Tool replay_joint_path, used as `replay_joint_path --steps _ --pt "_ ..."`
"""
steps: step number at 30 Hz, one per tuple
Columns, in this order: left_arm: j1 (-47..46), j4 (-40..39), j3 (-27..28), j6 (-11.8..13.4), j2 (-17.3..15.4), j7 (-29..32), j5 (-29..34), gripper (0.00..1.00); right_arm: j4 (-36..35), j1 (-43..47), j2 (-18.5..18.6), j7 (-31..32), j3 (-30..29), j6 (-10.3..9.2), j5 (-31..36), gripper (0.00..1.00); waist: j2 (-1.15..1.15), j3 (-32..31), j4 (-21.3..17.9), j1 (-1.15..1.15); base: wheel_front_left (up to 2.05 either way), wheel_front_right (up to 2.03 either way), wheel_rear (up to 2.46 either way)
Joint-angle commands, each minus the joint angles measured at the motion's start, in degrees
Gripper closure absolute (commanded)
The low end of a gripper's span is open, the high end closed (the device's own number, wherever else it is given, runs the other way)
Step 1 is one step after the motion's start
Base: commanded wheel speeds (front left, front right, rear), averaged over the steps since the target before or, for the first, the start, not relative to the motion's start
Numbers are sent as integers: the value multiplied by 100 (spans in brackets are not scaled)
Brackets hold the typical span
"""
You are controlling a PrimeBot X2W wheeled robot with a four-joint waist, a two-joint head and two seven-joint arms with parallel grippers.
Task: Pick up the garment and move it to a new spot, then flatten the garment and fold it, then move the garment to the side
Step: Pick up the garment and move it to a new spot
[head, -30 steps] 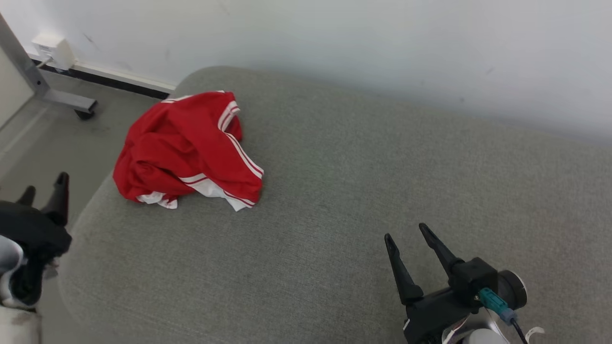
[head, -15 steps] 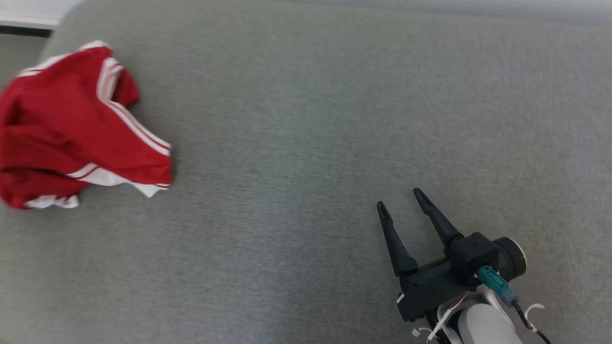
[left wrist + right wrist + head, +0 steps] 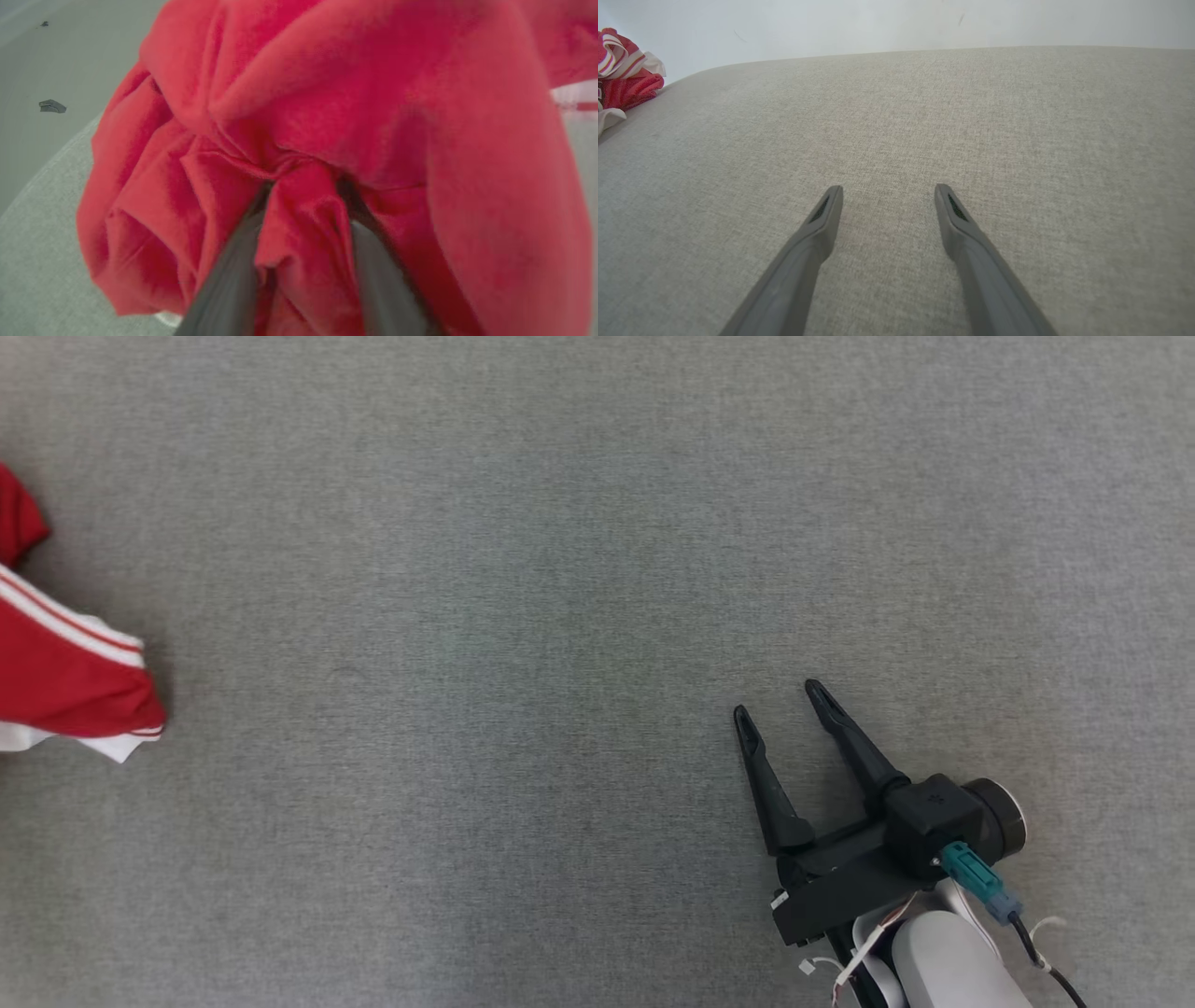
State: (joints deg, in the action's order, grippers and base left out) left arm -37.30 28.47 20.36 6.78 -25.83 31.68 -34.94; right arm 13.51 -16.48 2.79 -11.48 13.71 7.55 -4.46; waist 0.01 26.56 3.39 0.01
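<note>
Red white-striped garment [image 3: 327,107] — a fold sits between the jaws of your left gripper [image 3: 303,186], clamped or not you cannot tell; your right gripper [image 3: 777,699] hovers over the grey cushion [image 3: 467,616], jaws apart.

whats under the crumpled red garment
Grey fabric cushion shows around the crumpled red garment, running under it. The left claw sits in its folds, tips buried; anything beneath the middle is covered.
</note>
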Motion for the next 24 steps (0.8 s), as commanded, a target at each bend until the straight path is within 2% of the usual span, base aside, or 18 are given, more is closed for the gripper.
replay_joint_path --steps 1,6,11,17,24 --pt "47 13 32 -15 10 -68 -42 100 76 4 20 -14 -37 -12 -46 0 -1 -2 -54 -1 0 0 0" --pt "6 32 42 -294 -98 -210 -136 100 168 35 18 -88 -18 -12 -120 0 -1 -317 36 -1 0 0 0" --pt "-162 -62 -166 -675 -404 -382 39 100 349 128 15 -167 61 -12 -281 0 -1 -816 127 -1 0 0 0" --pt "-519 -241 -448 -934 -611 -404 206 100 578 255 14 -233 140 -12 -501 0 -1 -1417 153 -1 0 0 0" --pt "-1206 -531 -1098 -1210 -399 -423 262 100 866 510 14 -318 141 -12 -699 0 -1 -2224 58 -1 0 0 0"
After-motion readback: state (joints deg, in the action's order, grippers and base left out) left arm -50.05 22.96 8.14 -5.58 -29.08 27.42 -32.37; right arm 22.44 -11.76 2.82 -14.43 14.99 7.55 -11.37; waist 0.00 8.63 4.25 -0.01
